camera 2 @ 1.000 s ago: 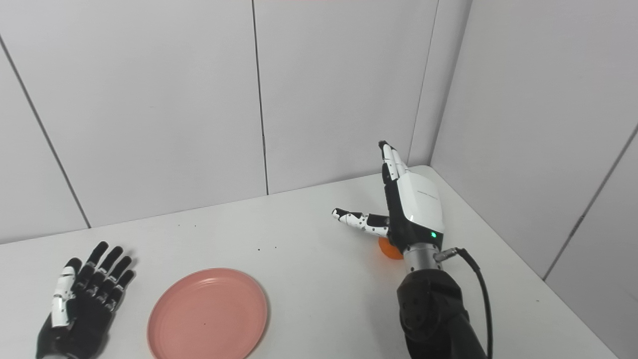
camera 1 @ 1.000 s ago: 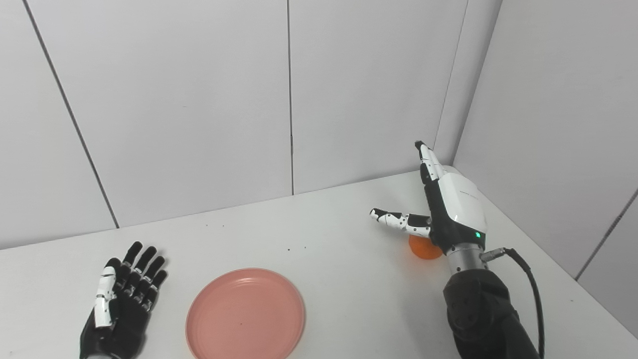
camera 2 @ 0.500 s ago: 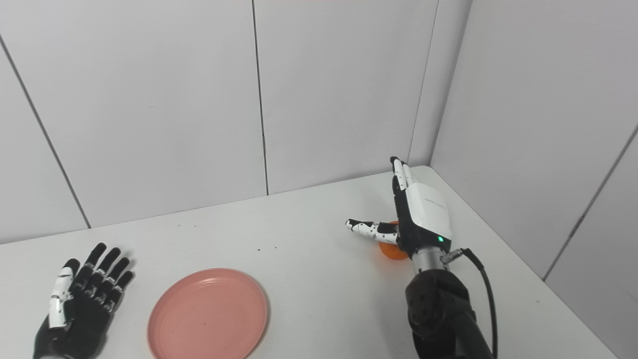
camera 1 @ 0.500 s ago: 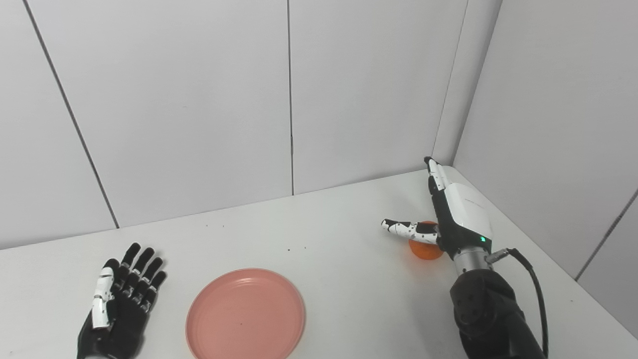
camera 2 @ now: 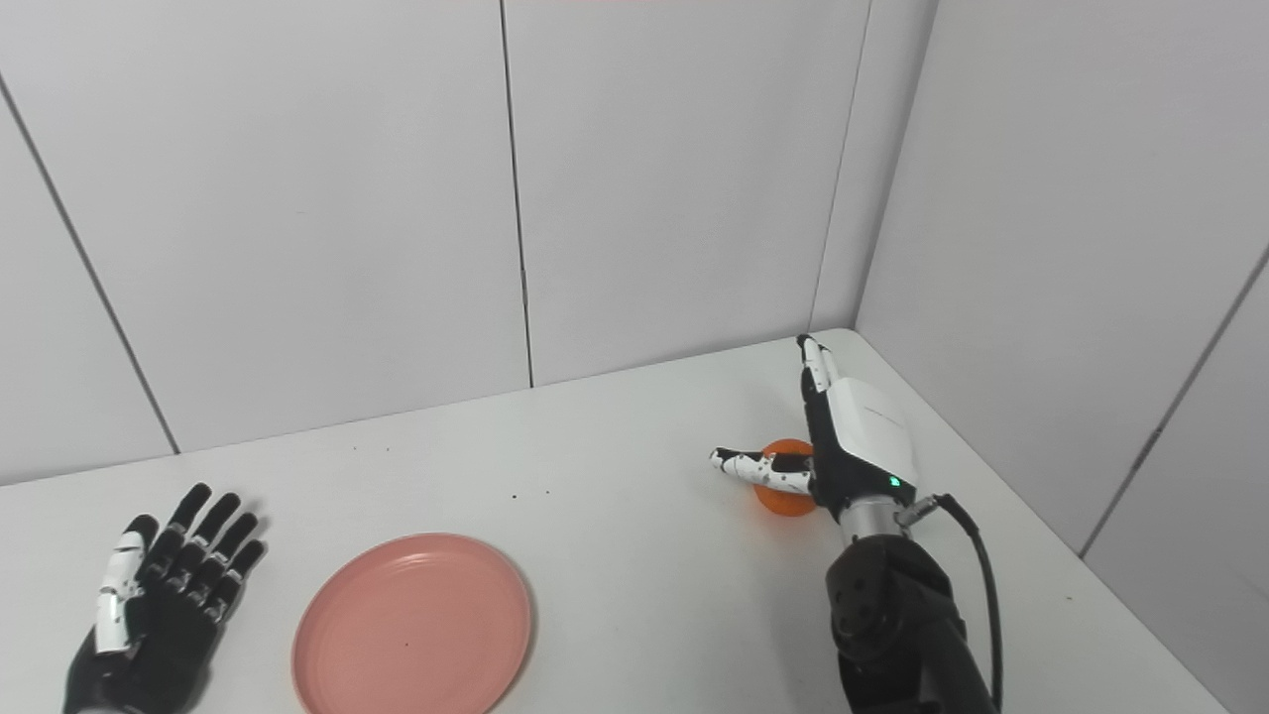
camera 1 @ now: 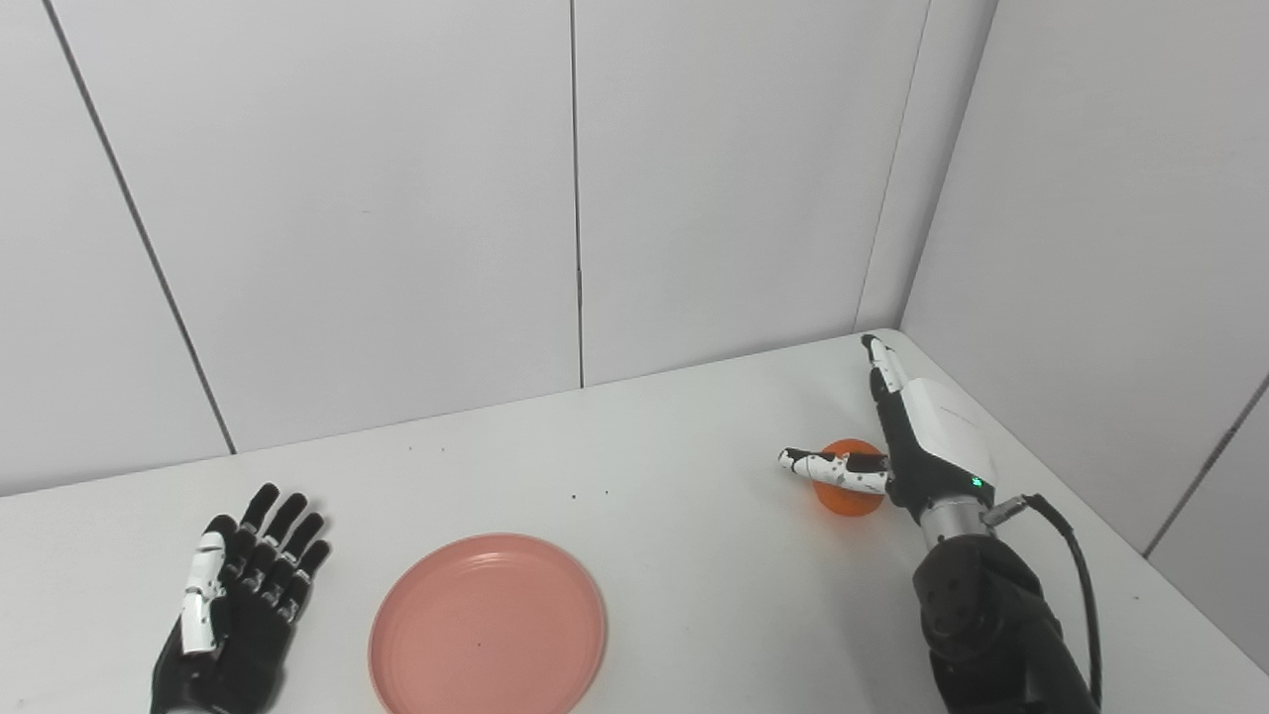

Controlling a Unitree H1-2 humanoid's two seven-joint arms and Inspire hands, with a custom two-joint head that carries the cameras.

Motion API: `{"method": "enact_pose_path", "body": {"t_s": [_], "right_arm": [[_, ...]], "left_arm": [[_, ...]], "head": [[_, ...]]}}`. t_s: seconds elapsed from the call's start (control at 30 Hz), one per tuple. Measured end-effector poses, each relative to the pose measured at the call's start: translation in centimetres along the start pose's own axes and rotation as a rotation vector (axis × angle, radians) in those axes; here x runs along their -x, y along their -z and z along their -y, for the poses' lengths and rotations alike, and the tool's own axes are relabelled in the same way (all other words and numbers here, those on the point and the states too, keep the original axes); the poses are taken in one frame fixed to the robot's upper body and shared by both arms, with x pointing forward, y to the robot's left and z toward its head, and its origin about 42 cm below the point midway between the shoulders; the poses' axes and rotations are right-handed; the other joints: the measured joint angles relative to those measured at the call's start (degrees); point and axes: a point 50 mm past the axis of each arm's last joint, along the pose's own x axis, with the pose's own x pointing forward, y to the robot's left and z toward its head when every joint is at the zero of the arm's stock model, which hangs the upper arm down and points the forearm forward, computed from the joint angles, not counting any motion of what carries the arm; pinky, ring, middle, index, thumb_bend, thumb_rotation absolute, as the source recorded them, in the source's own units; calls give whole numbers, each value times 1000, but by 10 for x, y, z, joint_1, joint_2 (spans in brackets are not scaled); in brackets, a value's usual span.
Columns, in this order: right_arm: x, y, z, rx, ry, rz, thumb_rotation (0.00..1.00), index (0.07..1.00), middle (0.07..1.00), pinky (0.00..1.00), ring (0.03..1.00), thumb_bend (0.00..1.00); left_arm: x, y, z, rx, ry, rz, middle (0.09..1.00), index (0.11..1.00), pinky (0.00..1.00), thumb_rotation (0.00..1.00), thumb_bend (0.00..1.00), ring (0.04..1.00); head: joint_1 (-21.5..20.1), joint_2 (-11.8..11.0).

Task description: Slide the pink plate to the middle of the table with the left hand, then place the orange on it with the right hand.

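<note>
The pink plate [camera 1: 488, 625] lies flat near the front edge, left of the table's middle. My left hand [camera 1: 238, 615] rests open and palm up to the left of it, a short gap away. The orange [camera 1: 849, 493] sits on the table at the right. My right hand [camera 1: 917, 441] is open beside it, fingers stretched toward the back corner, palm against the orange's right side. Its thumb reaches left across the top of the orange, which it partly hides.
The white table [camera 1: 644, 516] is bounded by a wall at the back and another close along the right side. A few dark specks lie on the table behind the plate. The right arm's cable [camera 1: 1076, 575] loops out toward the right edge.
My right hand has lowered and shifted right, coming down beside the orange, so more of the orange shows. The left hand and the plate have stayed where they were.
</note>
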Motion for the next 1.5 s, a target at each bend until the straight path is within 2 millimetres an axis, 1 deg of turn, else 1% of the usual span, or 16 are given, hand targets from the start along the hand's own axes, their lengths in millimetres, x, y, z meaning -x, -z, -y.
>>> {"method": "enact_pose_path", "body": {"t_s": [0.1, 0.37, 0.5, 0.6, 0.7, 0.9, 0.97, 1.07, 1.13, 1.27, 1.3, 1.37, 1.43, 1.5], "right_arm": [[-1, 3, -1, -2, -15, -11, 470, 994, 984, 813, 940, 1000], [-6, 17, -10, -10, -63, -61, 462, 992, 973, 805, 923, 1000], [-8, 19, -9, -16, -90, -70, 460, 996, 966, 765, 902, 1000], [-12, 25, -14, -18, -145, -96, 476, 980, 959, 772, 900, 1000], [-13, 26, -17, -7, -177, -106, 480, 963, 954, 794, 908, 1000], [-18, 26, -21, -14, -193, -115, 468, 958, 958, 788, 915, 1000], [-20, 28, -24, -15, -204, -124, 458, 947, 939, 735, 883, 1000], [-21, 28, -23, -16, -210, -126, 455, 944, 930, 719, 872, 1000], [-22, 28, -22, -18, -215, -128, 462, 934, 901, 680, 842, 1000], [-25, 24, -21, -9, -220, -125, 445, 919, 900, 691, 843, 1000], [-25, 24, -21, -9, -218, -126, 439, 915, 884, 663, 820, 1000], [-25, 24, -21, -11, -216, -130, 429, 912, 878, 660, 811, 996], [-25, 25, -21, -18, -210, -140, 405, 900, 821, 588, 738, 991], [-25, 25, -21, -22, -203, -149, 389, 897, 797, 562, 714, 979]], "left_arm": [[0, -1, -1, -4, -1, 1, 965, 966, 996, 1000, 297, 964], [0, -2, -1, -8, -1, 2, 964, 965, 995, 1000, 300, 965], [0, -2, -1, -8, -4, 2, 961, 959, 991, 1000, 299, 960], [0, -2, -1, -10, -8, 3, 956, 955, 986, 1000, 301, 955], [0, -3, -1, -12, -13, 4, 955, 956, 986, 1000, 302, 955], [0, -3, -1, -13, -19, 5, 947, 947, 973, 1000, 306, 946], [0, -3, -1, -13, -20, 4, 949, 947, 972, 1000, 304, 948], [1, -4, 0, -13, -25, -1, 951, 950, 975, 1000, 303, 951], [1, -5, 1, -13, -27, -7, 949, 949, 972, 1000, 303, 949], [2, -5, 1, -18, -30, -8, 949, 946, 971, 1000, 302, 948], [2, -5, 1, -18, -30, -8, 945, 943, 966, 1000, 303, 944], [2, -5, 1, -18, -30, -8, 941, 939, 959, 1000, 306, 939], [2, -5, 1, -18, -30, -7, 942, 939, 962, 1000, 306, 941], [2, -5, 1, -18, -32, -7, 942, 938, 964, 1000, 307, 941]], "head": [[-1, 1], [-2, 5], [-1, 7], [-1, 9], [0, 11], [0, 12], [0, 14], [1, 14], [2, 16], [2, 18], [2, 18], [3, 18], [3, 18], [3, 20]]}}
